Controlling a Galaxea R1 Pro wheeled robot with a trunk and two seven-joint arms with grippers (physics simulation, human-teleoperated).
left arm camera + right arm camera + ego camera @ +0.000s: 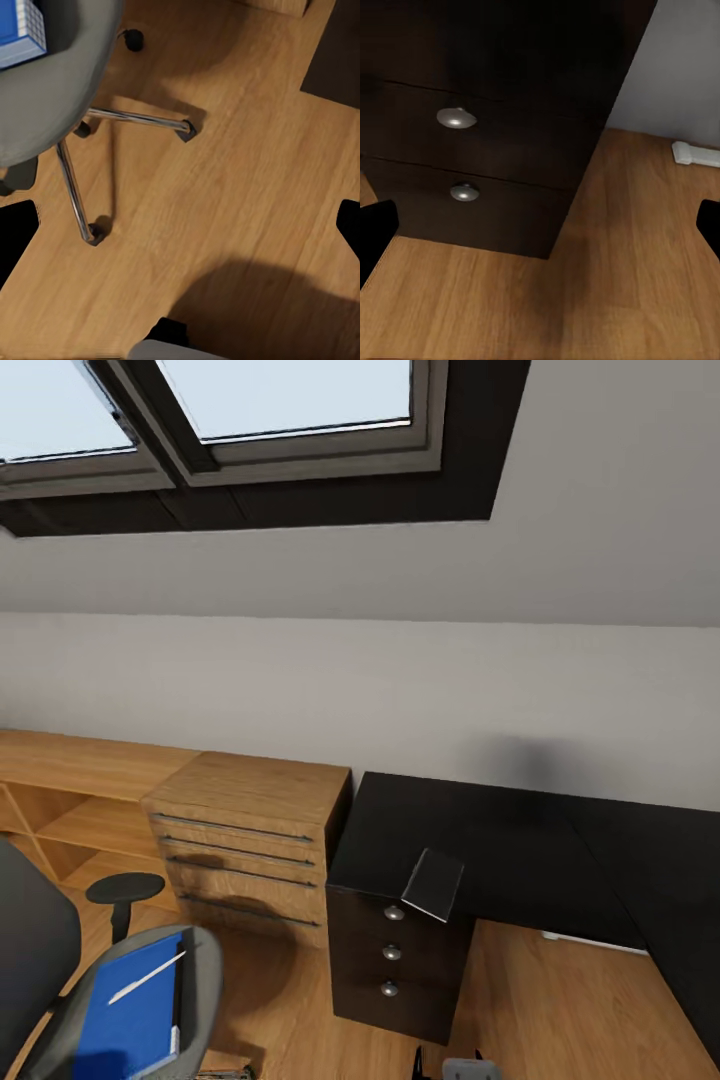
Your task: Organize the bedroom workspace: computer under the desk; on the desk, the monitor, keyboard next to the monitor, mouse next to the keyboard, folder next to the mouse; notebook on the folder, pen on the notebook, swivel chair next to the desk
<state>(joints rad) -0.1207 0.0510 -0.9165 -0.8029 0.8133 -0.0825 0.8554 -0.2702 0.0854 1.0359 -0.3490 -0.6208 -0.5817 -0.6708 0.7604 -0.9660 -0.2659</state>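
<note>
Folder (130, 1015) lies on the chair (60, 980) seat, pen (146, 977) on top of it. Notebook (433, 884) sits tilted at the worktop (520, 840) edge above the drawers (392, 955). Both end effectors: fingertips barely at the wrist views' edges, wide apart, holding nothing.

**Count of things in view**

One swivel chair (60, 980), one blue folder (130, 1010), one pen (146, 977), one grey notebook (433, 884), one black table (520, 840) with three round knobs, one wood dresser (245, 840) with four long handles
</note>
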